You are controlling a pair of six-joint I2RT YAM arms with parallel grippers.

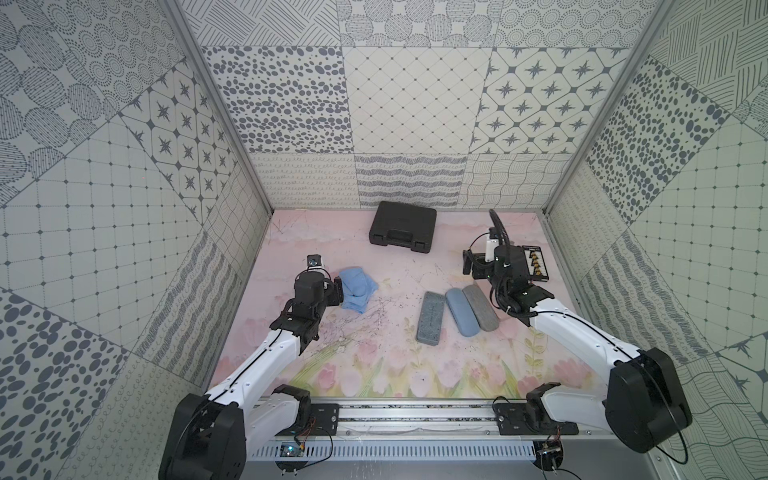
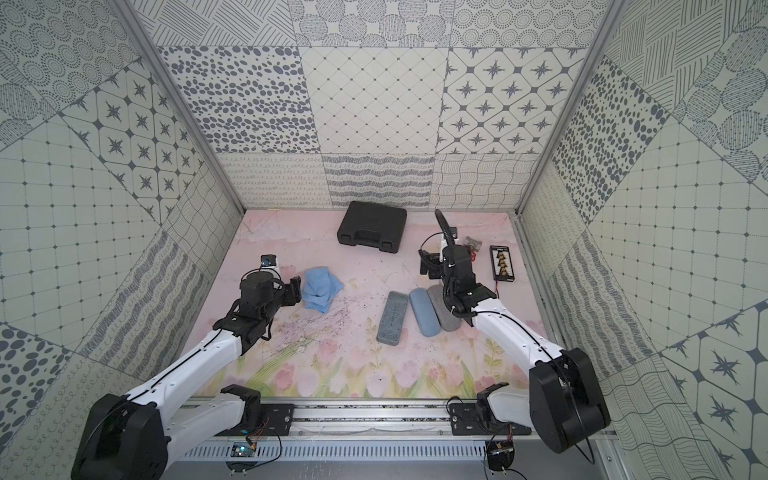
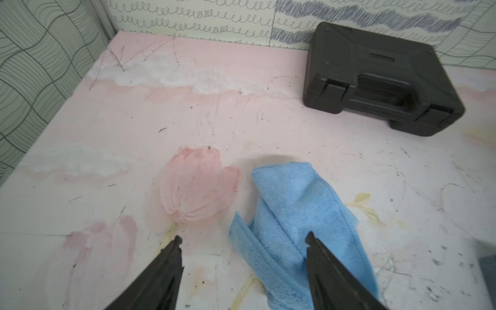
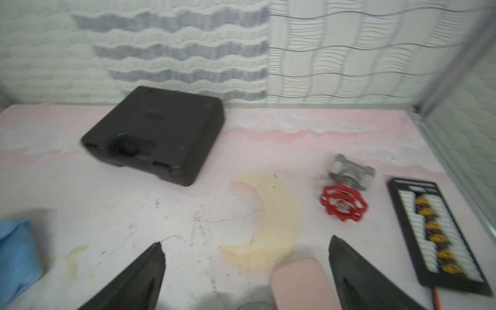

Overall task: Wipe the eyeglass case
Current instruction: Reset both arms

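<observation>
Three eyeglass cases lie side by side right of centre: a dark grey textured one (image 1: pixel 430 318), a blue one (image 1: pixel 462 311) and a light grey one (image 1: pixel 481 307). The end of a pale pink rounded case (image 4: pixel 298 284) shows in the right wrist view. It lies on the table well below the spread fingers of my right gripper (image 4: pixel 245 241). That gripper (image 1: pixel 470 266) is open just behind the row. A crumpled blue cloth (image 1: pixel 355 289) (image 3: pixel 295 214) lies left of centre. My left gripper (image 3: pixel 244 239) (image 1: pixel 338 289) is open at its edge, with the fingers well above the table and no cloth between them.
A shut black tool case (image 1: pixel 402 227) sits at the back wall. A red-handled valve (image 4: pixel 343 201) and a black board with yellow connectors (image 1: pixel 534 264) lie at the right, near the side wall. The pink table top is scratched and speckled with dirt.
</observation>
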